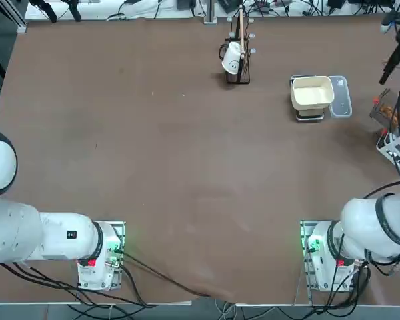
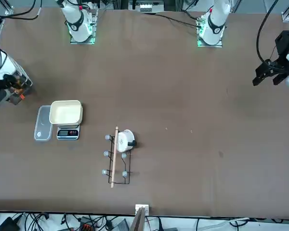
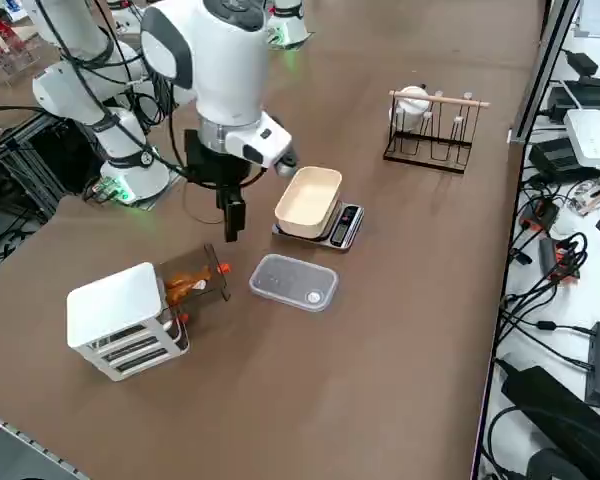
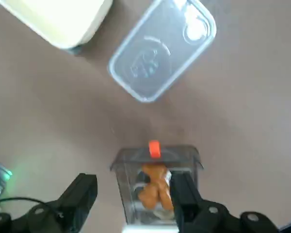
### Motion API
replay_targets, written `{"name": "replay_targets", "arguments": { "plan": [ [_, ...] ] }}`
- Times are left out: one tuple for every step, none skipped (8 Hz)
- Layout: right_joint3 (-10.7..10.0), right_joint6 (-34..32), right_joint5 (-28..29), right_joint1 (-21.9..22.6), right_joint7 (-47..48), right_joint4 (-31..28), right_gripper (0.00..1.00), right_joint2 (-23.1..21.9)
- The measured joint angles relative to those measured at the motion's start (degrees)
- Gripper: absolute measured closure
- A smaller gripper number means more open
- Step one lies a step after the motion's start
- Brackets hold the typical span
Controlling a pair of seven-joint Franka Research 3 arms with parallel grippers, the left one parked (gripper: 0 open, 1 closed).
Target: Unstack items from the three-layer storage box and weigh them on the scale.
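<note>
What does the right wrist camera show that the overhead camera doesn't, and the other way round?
Only the wrist view shows up close the pulled-out clear drawer with a red handle holding orange-brown food pieces, with the right arm's open end effector hanging over it.

Only the top view shows the black wire rack with a white cup, the two arm bases and the whole brown table.

Both show the cream rounded-square tub and the pale translucent rectangular lid beside it.

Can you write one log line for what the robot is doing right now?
right hand: open, above pulled-out drawer | brown food pieces: in drawer | cream tub: on scale
</note>
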Motion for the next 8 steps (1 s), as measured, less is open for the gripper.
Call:
{"name": "replay_targets", "arguments": {
  "plan": [
    [-0.5, 1.6, -1.1, -1.9, -2.2, -1.3, 0.1, 0.0],
    [-0.8, 5.0, -1.4, -4.2, -3.9, -4.1, 0.11, 0.1],
    [-0.9, 9.7, -1.4, -6.1, -4.7, -7.8, 0.12, 0.4],
    [-0.9, 14.6, -1.4, -6.9, -4.8, -11.6, 0.13, 0.6],
    [-0.9, 18.0, -1.4, -7.0, -4.8, -14.1, 0.13, 0.8],
    [-0.8, 19.6, -1.4, -7.0, -4.8, -15.4, 0.13, 0.8],
    [-0.8, 19.9, -1.4, -7.0, -4.8, -15.8, 0.14, 0.8],
    [-0.8, 20.6, -1.4, -7.0, -4.8, -16.1, 0.15, 0.8]
  ]
}}
